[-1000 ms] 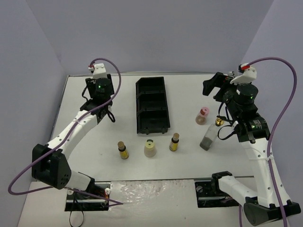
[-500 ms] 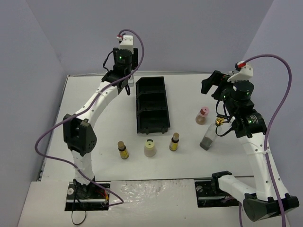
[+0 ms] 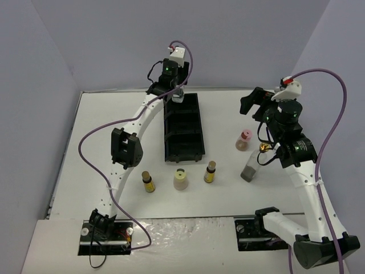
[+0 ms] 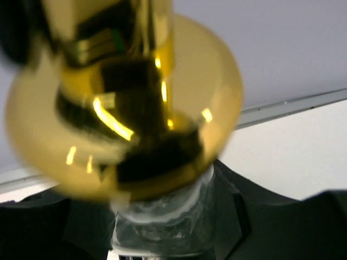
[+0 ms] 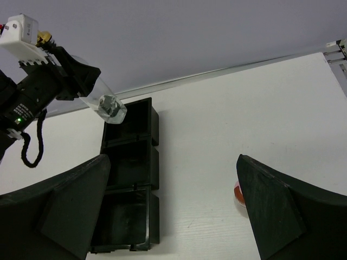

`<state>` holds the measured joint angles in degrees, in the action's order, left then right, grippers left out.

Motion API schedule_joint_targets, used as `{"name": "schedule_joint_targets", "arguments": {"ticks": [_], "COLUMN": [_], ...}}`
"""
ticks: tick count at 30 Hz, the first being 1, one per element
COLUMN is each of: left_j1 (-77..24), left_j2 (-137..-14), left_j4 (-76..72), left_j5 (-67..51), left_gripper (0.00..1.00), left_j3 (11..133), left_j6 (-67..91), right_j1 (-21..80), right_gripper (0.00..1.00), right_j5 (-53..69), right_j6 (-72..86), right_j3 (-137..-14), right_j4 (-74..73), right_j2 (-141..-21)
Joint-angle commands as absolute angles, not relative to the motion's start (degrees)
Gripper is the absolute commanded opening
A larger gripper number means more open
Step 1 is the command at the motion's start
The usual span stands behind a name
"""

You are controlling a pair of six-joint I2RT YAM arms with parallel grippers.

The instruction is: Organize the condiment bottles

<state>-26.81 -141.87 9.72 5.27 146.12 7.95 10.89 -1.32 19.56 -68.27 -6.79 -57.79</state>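
One tall clear bottle (image 5: 106,106), gold pourer top (image 4: 124,97), hanging tilted at far end of black tray (image 3: 183,128); left gripper (image 3: 178,95) pinching it. Right gripper (image 5: 172,179) hovering spread wide over right of table (image 3: 114,131), near pink-capped bottle (image 3: 244,138). Second tall clear bottle (image 3: 251,166) standing just nearer. Left amber bottle (image 3: 148,181) and right amber bottle (image 3: 210,171) flanking cream bottle (image 3: 180,179), near side of tray.

No legible text, labels, brands or numbers on bottles, tray or arms.
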Motion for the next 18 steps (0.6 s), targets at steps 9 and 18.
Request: {"name": "schedule_joint_targets", "arguments": {"ticks": [9, 18], "left_j1": [-29.76, -32.08], "left_j2": [-140.57, -141.29], "left_j4": [-7.16, -9.94], "left_j5": [0.00, 0.01], "left_gripper": [0.00, 0.00], "left_j3": [146.51, 144.48], "left_j6": [9.48, 9.59], "right_j1": [12.58, 13.28], "right_gripper": [1.00, 1.00], "right_j5": [-2.11, -2.55], "right_j6": [20.35, 20.21], "right_j3": [-63.18, -61.69], "right_j4": [3.01, 3.78], "right_j2": [-58.09, -57.97]}}
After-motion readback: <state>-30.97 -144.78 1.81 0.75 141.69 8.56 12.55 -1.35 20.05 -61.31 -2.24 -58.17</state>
